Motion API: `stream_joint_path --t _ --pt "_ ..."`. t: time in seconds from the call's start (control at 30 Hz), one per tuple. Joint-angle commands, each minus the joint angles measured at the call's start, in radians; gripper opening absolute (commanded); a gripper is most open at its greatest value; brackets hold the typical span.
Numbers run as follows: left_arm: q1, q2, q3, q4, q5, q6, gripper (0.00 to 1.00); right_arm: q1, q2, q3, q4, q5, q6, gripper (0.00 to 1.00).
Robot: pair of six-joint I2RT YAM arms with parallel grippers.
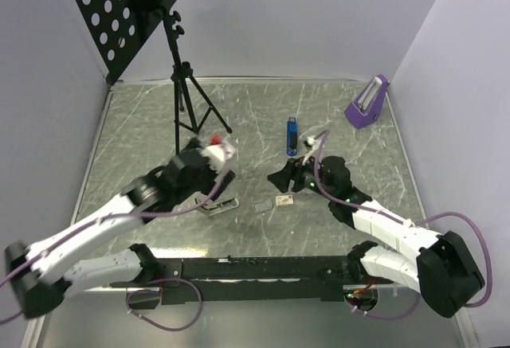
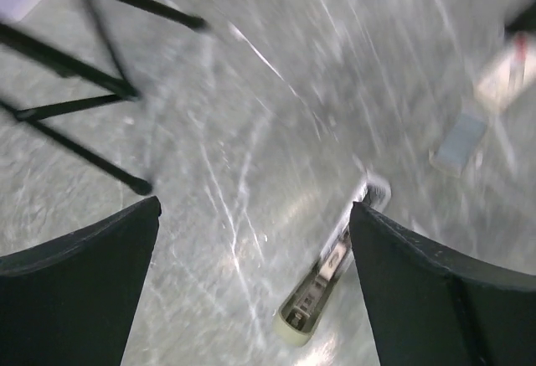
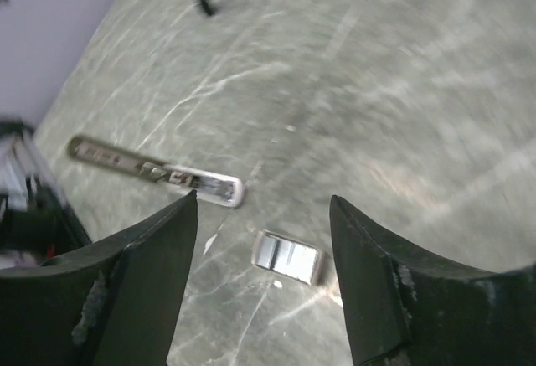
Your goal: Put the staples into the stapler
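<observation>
L arm stretched fwd from near-left, wrist tipped down over table [image 1: 374, 157] centre. L gripper [image 2: 255, 207] wide, empty, above silver stapler rail [image 2: 328, 267] lying flat. R arm folded in from right. R gripper [image 3: 264, 198] spread, grips nothing, hangs over grey staple tray [image 3: 289, 257]. Staple box [image 1: 284, 200] just right of tray. Wrist views blurred, box print unreadable. Top view: fingertips hard to pick out.
</observation>
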Motion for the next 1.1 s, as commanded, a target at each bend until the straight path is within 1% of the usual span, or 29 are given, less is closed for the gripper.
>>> stream_joint_path --t 0.0,0.03,0.07,0.1,0.13,0.17,0.23,0.27,0.33,0.37,0.47,0.6,0.73,0.8,0.9,0.93,1.07 --pt "0.006 -0.249 -0.130 0.276 -0.201 -0.192 0.99 0.074 0.097 0.144 -0.075 -0.176 -0.320 0.73" --pt "0.006 -0.294 -0.150 0.305 -0.210 -0.197 0.99 0.089 0.123 0.195 -0.098 -0.199 -0.348 0.73" --pt "0.006 -0.384 -0.185 0.333 -0.232 -0.205 0.99 0.103 0.177 0.220 -0.136 -0.219 -0.375 0.73" --pt "0.005 -0.430 -0.202 0.391 -0.252 -0.223 0.99 0.138 0.201 0.240 -0.138 -0.230 -0.427 0.73" --pt "0.006 -0.473 -0.236 0.419 -0.269 -0.226 0.99 0.157 0.227 0.272 -0.137 -0.247 -0.444 0.73" --pt "0.008 -0.557 -0.251 0.443 -0.310 -0.231 0.99 0.172 0.278 0.289 -0.143 -0.254 -0.487 0.73" --pt "0.012 -0.633 -0.280 0.495 -0.345 -0.234 0.99 0.217 0.330 0.338 -0.141 -0.270 -0.559 0.73" --pt "0.014 -0.699 -0.291 0.505 -0.365 -0.229 0.99 0.227 0.382 0.352 -0.134 -0.277 -0.582 0.71" --pt "0.025 -0.753 -0.326 0.537 -0.404 -0.203 0.99 0.255 0.456 0.395 -0.128 -0.310 -0.642 0.69" --pt "0.031 -0.800 -0.334 0.539 -0.417 -0.205 1.00 0.264 0.478 0.408 -0.131 -0.313 -0.667 0.68" --pt "0.045 -0.862 -0.365 0.545 -0.450 -0.186 0.99 0.304 0.565 0.492 -0.166 -0.307 -0.769 0.67" --pt "0.061 -0.877 -0.368 0.551 -0.464 -0.171 0.99 0.342 0.665 0.569 -0.195 -0.316 -0.817 0.65" --pt "0.104 -0.859 -0.365 0.543 -0.411 -0.185 0.99 0.372 0.744 0.619 -0.215 -0.317 -0.843 0.63" --pt "0.150 -0.848 -0.363 0.536 -0.382 -0.195 0.99 0.381 0.766 0.655 -0.230 -0.307 -0.850 0.63" --pt "0.227 -0.817 -0.359 0.529 -0.306 -0.209 0.99 0.392 0.812 0.692 -0.252 -0.314 -0.857 0.60" --pt "0.268 -0.805 -0.359 0.529 -0.264 -0.226 0.99 0.396 0.818 0.697 -0.255 -0.319 -0.860 0.60" --pt "0.342 -0.794 -0.360 0.531 -0.174 -0.260 0.99 0.407 0.843 0.737 -0.273 -0.331 -0.868 0.58"
